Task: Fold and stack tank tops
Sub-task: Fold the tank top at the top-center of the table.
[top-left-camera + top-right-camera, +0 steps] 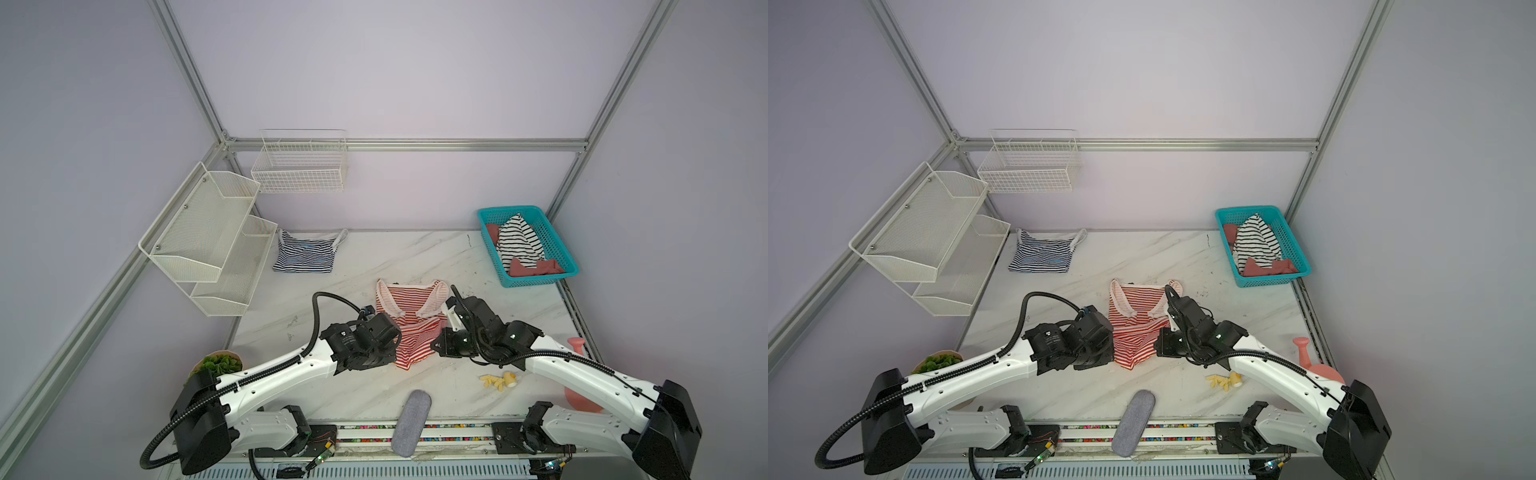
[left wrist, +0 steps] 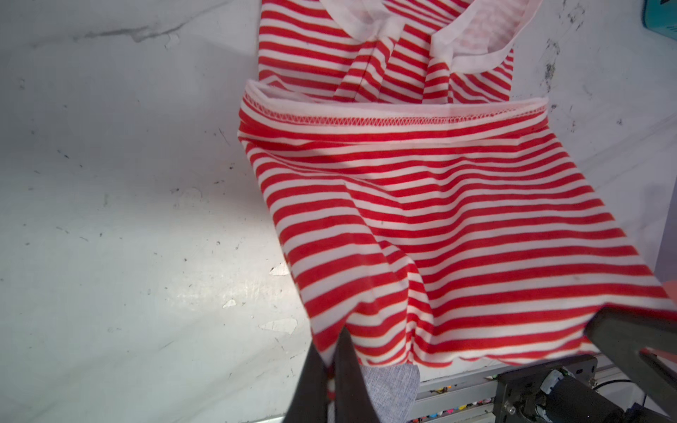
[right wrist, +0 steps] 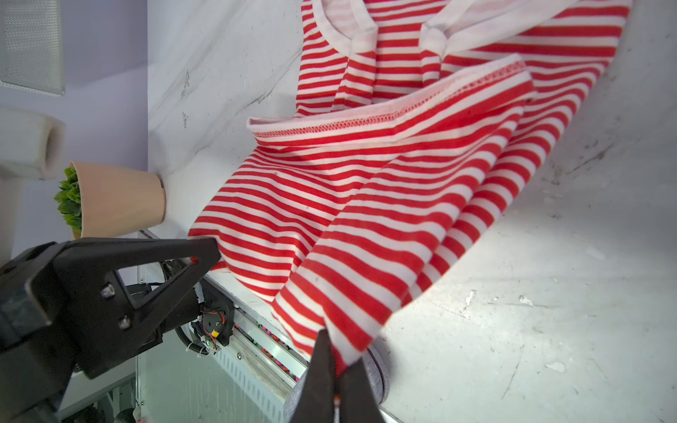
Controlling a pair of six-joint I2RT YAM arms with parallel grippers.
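Soft striped knit tank top (image 2: 421, 205) lies on scuffed, glossy marble-look table (image 2: 128, 219).

- The back tank top (image 1: 305, 257) lies at the back left of the table (image 1: 374, 257), just before the back wall and just right of the wall rack (image 1: 208, 241)
- A wire basket (image 1: 299, 166) hangs on the back wall, above that tank top
- A plastic basket (image 1: 555, 245) sits in the table's back right corner, with a heap of clothes (image 1: 519, 241) in it
- The middle tank top (image 1: 409, 307) lies mid-table, straps toward the back, its near part doubled over onto the rest
- The left gripper (image 2: 331, 353) pinches its near left corner and the right gripper (image 3: 335, 360) its near right corner
- A felt case (image 1: 409, 424) lies before it, overhanging the front edge
- A potted plant (image 1: 220, 363) stands at the front left edge, and small loose pieces (image 1: 496, 380) lie front right
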